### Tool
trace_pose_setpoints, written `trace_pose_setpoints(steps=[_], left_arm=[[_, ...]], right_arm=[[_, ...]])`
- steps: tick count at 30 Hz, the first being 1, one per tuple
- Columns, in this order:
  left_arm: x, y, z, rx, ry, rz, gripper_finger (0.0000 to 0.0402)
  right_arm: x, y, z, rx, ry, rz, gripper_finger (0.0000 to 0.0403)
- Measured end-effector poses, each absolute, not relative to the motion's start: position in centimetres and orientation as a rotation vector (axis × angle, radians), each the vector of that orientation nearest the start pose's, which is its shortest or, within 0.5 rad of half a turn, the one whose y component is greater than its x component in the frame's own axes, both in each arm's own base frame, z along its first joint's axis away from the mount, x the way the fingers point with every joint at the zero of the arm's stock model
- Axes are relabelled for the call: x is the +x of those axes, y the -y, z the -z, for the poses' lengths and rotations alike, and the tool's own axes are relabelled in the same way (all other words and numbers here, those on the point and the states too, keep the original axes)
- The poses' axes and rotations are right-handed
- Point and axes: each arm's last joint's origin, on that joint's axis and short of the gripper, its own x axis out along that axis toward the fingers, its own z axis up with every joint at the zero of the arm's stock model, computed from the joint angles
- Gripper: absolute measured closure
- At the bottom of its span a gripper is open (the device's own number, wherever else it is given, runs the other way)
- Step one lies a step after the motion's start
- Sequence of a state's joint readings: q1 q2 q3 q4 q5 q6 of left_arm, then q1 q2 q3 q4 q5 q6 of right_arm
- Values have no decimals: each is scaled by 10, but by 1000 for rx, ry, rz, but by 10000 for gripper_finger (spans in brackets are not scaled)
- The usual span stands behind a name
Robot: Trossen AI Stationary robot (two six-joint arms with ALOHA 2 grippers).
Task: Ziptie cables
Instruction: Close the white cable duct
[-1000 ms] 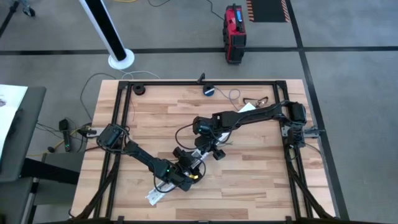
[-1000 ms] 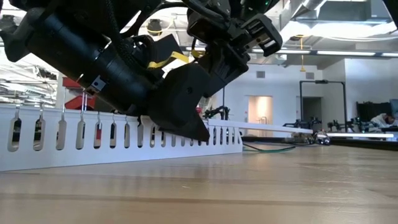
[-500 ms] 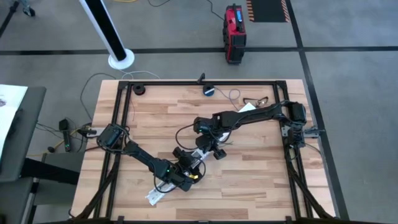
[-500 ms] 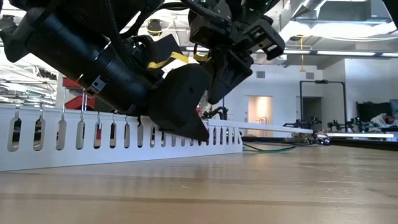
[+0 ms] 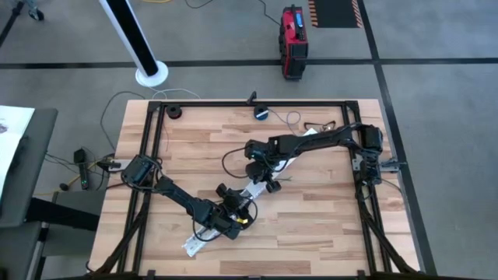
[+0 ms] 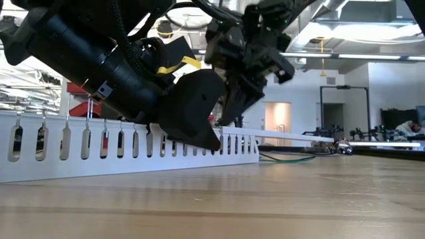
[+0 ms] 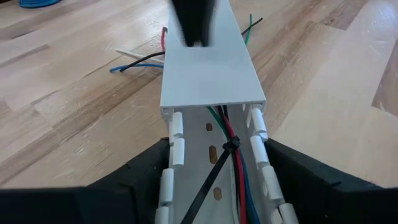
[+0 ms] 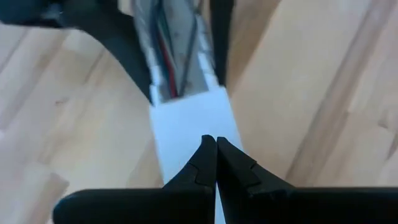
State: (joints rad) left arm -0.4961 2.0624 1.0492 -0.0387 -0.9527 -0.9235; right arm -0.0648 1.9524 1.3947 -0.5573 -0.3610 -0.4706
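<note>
1. A butcher-block wooden table [image 5: 311, 210] in a black frame stands on a grey concrete floor. A red-and-black case [image 5: 293, 33] sits beyond its far edge, and the low view looks across the wood into a bright workshop.
2. The left gripper [image 5: 231, 214] is low at the near middle of the table, its two fingers spread on either side of a white slotted cable duct [image 7: 211, 134]. They flank its comb walls; I cannot tell whether they actually press on them.
3. The right gripper [image 8: 216, 163] hovers over the solid white cover [image 7: 208, 62] on the duct's far part, fingertips pinched together with nothing between them.
4. The cables [image 7: 231, 165] lie inside the open channel: red, green, blue and dark wires running lengthwise as one bunch, with a black zip tie [image 7: 214, 171] cinched round them and its tail lying slantwise. More loose ends fan out onto the wood past the covered end.
5. To do this step well, I judge the left should keep the duct steady while the right works squarely along the channel's centre line, not sideways, so the bunch stays seated and the thin comb fingers are not bent.
</note>
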Motion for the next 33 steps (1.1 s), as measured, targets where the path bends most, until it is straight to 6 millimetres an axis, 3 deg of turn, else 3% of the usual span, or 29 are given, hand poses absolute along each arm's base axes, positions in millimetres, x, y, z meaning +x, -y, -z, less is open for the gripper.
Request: trace_pose_setpoints(steps=[3,11,26,30,33], left_arm=[[334,154,-87,-159,-517,-707,171],[334,154,-87,-150,-520,-704,171],[335,151,-87,-130,-509,-724,171],[335,151,-87,-130,-507,-725,171],[335,151,-87,-130,-507,-725,171]], right_arm=[[395,21,-175,-169,-1009,-502,402],[395,18,-173,-177,-991,-506,402],[408,-20,-179,-269,-830,-570,403],[405,-23,-181,-338,-885,-486,403],[401,-16,-193,-398,-905,-364,403]])
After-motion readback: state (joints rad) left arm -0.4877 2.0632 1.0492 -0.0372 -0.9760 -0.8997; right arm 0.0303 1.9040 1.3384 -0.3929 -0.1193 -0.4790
